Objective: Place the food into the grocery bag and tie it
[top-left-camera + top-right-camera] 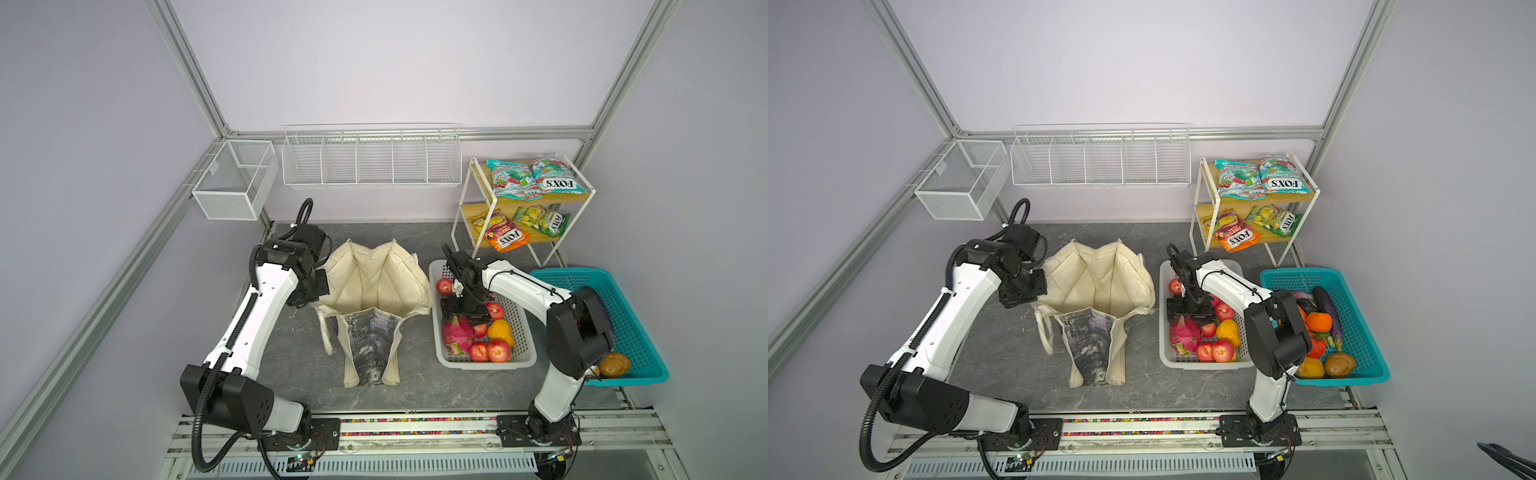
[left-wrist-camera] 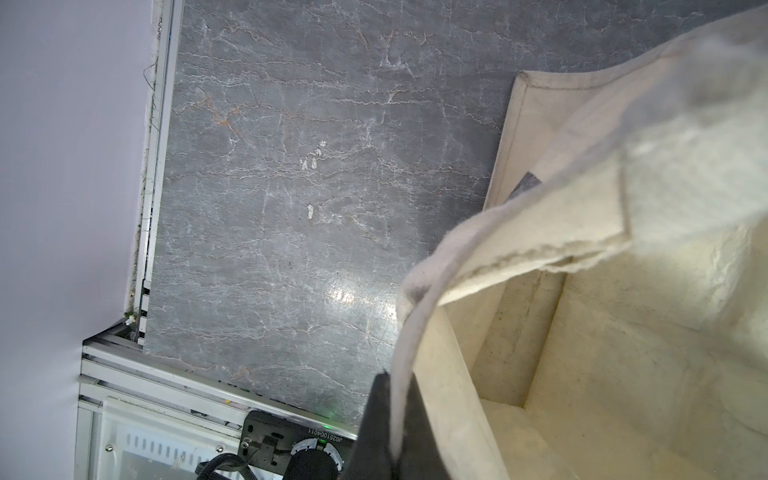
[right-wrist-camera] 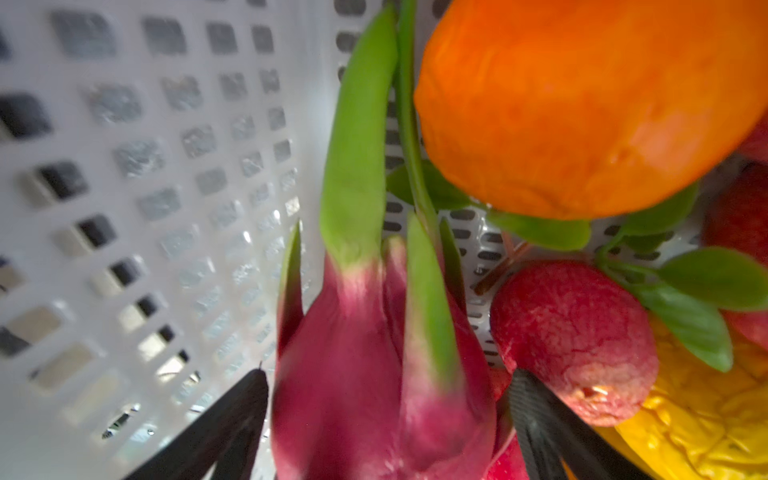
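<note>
The cream grocery bag (image 1: 374,282) (image 1: 1096,282) stands open mid-table, its printed panel facing the front. My left gripper (image 2: 397,415) is shut on the bag's left rim (image 2: 415,316), holding it up. The food lies in a white perforated basket (image 1: 486,365): a pink dragon fruit (image 1: 457,334) (image 3: 353,395), red apples (image 1: 498,350) and a yellow-orange fruit (image 1: 500,331). My right gripper (image 1: 465,318) (image 3: 386,374) is down in that basket, open, one finger on each side of the dragon fruit. Teal-and-red FOX'S packets (image 1: 536,176) lie on the rack's top shelf.
A white-and-wood rack (image 1: 469,199) stands at the back right with more packets on its lower shelf. A teal basket (image 1: 648,332) of vegetables sits at the far right, partly behind my right arm. Wire baskets (image 1: 372,160) hang on the back wall.
</note>
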